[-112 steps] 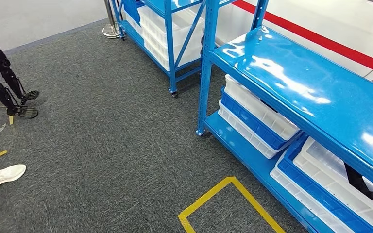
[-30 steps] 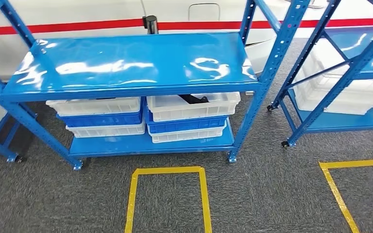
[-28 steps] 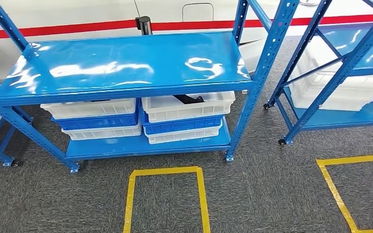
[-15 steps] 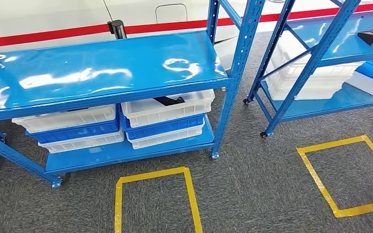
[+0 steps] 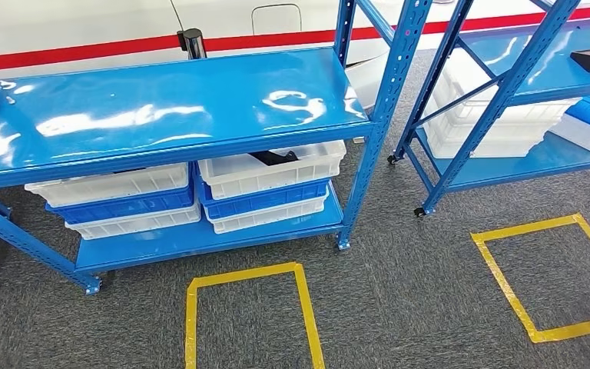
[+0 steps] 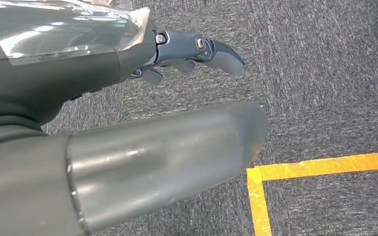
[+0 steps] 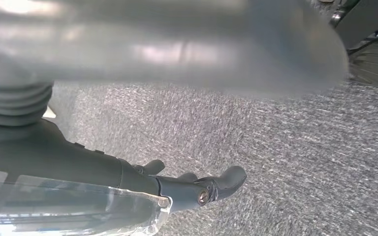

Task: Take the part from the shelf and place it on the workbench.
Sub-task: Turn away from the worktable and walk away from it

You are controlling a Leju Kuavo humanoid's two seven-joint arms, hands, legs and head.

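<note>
Facing a blue shelf unit (image 5: 169, 108) w/ glossy top deck. Lower deck carries two stacks of white and blue bins; a black part (image 5: 273, 157) lies in the top white bin (image 5: 273, 173) of the right-hand stack, partly hidden under the top deck. Second blue shelf unit (image 5: 507, 100) stands to the right, holding white bins and a dark item at the picture's edge. Floor: grey carpet (image 5: 399, 292) w/ two yellow tape squares, one (image 5: 246, 315) in front of the first unit, the other (image 5: 545, 277) to its right.

Left hand (image 6: 142, 123) hangs over carpet near a tape corner, fingers (image 6: 202, 49) apart, holding nothing. Right hand (image 7: 142, 118) hangs over carpet, fingers (image 7: 211, 184) apart, nothing held.
</note>
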